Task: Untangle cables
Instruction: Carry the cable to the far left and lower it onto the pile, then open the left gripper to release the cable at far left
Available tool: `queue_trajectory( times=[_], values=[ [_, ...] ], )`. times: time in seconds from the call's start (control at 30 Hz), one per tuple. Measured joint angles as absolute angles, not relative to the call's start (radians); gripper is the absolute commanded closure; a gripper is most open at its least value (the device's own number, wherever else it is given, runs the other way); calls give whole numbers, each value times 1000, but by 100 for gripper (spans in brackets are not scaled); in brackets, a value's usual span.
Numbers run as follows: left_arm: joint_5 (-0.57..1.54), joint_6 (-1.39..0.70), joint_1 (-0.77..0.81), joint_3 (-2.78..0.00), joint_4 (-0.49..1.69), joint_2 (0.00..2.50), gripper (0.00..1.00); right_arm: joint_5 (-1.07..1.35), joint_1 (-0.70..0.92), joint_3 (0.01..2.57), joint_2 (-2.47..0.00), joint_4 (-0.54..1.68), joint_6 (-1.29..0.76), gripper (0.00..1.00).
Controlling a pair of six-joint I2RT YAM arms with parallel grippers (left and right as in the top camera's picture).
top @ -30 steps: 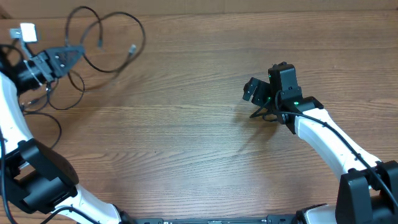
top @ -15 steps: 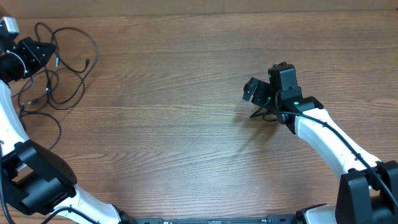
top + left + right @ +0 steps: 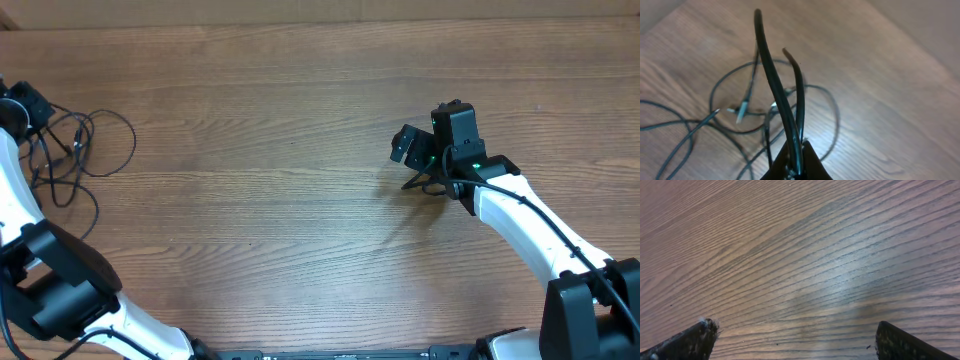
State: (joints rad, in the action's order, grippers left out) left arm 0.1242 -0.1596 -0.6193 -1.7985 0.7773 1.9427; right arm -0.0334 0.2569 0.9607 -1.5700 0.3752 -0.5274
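Observation:
The thin black cables [image 3: 75,148] lie in loose loops at the far left edge of the wooden table. My left gripper [image 3: 30,105] is at the far left edge, shut on a doubled strand of cable [image 3: 782,100] that rises from between its fingertips [image 3: 797,155]. Below it the loops and small plug ends [image 3: 740,111] spread on the wood. My right gripper [image 3: 415,165] is open and empty over bare wood at the middle right; its two fingertips show wide apart in the right wrist view [image 3: 795,337].
The wooden table [image 3: 280,200] runs across the whole view. The table's far edge [image 3: 320,22] runs along the top. The left arm [image 3: 20,220] stands by the left edge and the right arm [image 3: 530,235] reaches in from the lower right.
My left gripper has pulled the cables left toward the table's edge, and the loops have bunched up and shrunk. The right arm has not moved.

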Motion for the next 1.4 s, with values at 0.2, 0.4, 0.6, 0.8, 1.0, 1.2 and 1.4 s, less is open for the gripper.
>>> queue_trajectory(
  times=[0.2,0.4,0.6,0.8,1.0,1.2,1.4],
  values=[
    [58,-170,-633,-1798,789,2017,26,-33,257,961,-1570,376,-528,0],
    [35,-183,-656,-1799,793,2020,0,-33,257,961,-1570,375,-528,0],
    [7,-190,-677,-1799,832,2020,1,-33,257,961,-1570,376,-528,0],
    [-67,-254,-685,-1799,896,2020,1,-33,257,961,-1570,376,-527,0],
    [-327,-395,-685,-1800,999,2020,1,-34,257,961,-1570,375,-528,0],
    [-354,-442,-686,-1800,991,2020,0,-33,257,961,-1570,375,-528,0],
    [-76,-383,-684,-1800,972,2020,1,-33,257,961,-1570,375,-527,0]
  ],
)
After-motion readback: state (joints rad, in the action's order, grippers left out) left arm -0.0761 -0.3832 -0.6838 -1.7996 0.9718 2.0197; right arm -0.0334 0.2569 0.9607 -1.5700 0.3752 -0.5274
